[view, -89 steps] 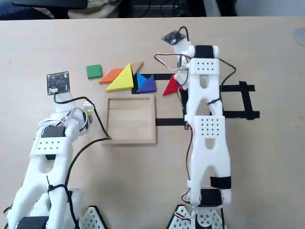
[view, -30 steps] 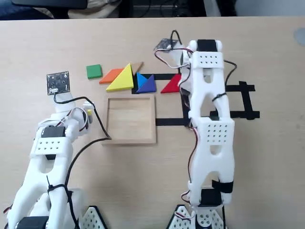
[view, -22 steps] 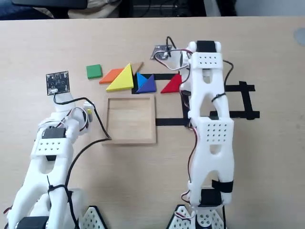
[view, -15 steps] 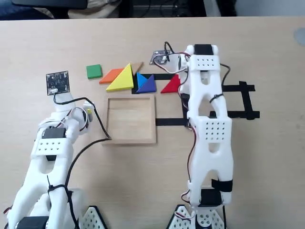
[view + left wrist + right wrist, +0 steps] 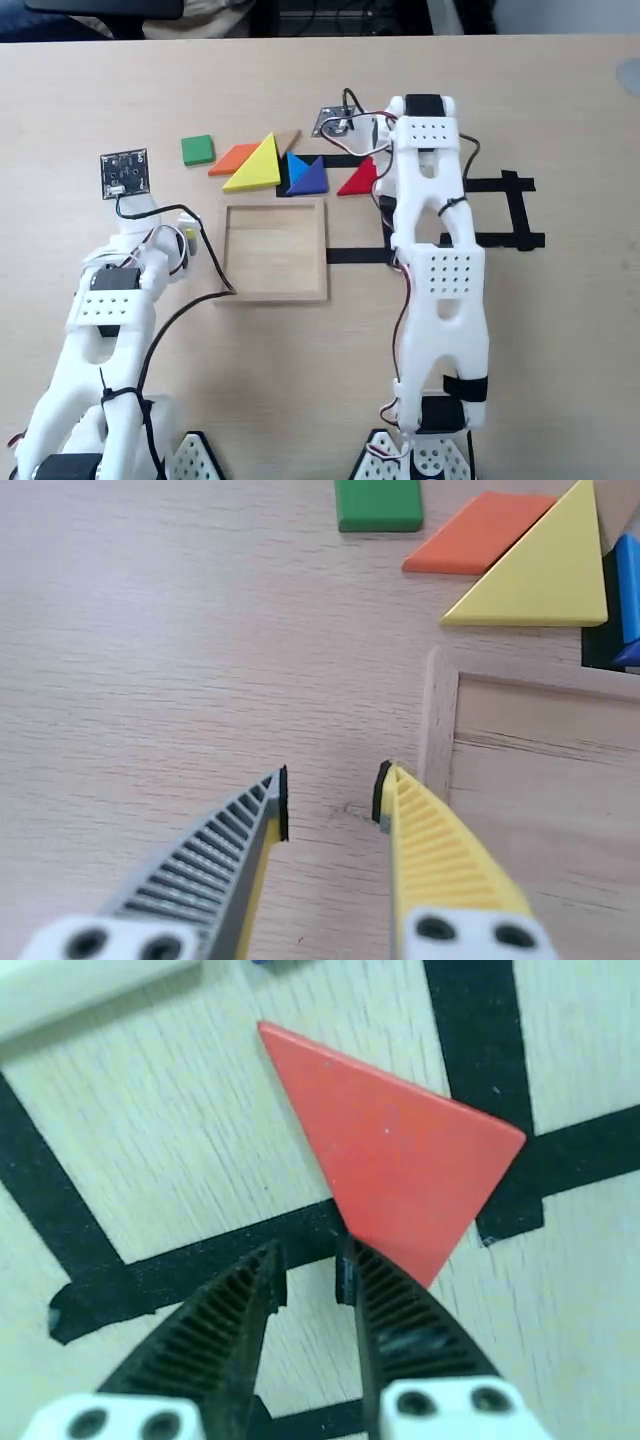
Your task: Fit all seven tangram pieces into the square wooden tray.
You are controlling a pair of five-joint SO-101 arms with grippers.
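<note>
Nothing done yet: tray (image 5: 275, 297) bare, red triangle (image 5: 395, 1160) and the rest loose on the worktop (image 5: 560, 350), both jaws slightly parted, holding nothing.

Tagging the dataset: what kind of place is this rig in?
Probably a lab or office workbench: a wood-grain table marked with black tape lines, with the white left arm and right arm based at one edge.

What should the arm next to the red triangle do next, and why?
Probably open the right gripper wider and nudge it across the red triangle so the fingers straddle it. They stand only slightly apart at the triangle's edge, above the black tape, with nothing between them, and the wooden tray holds no pieces yet.
</note>
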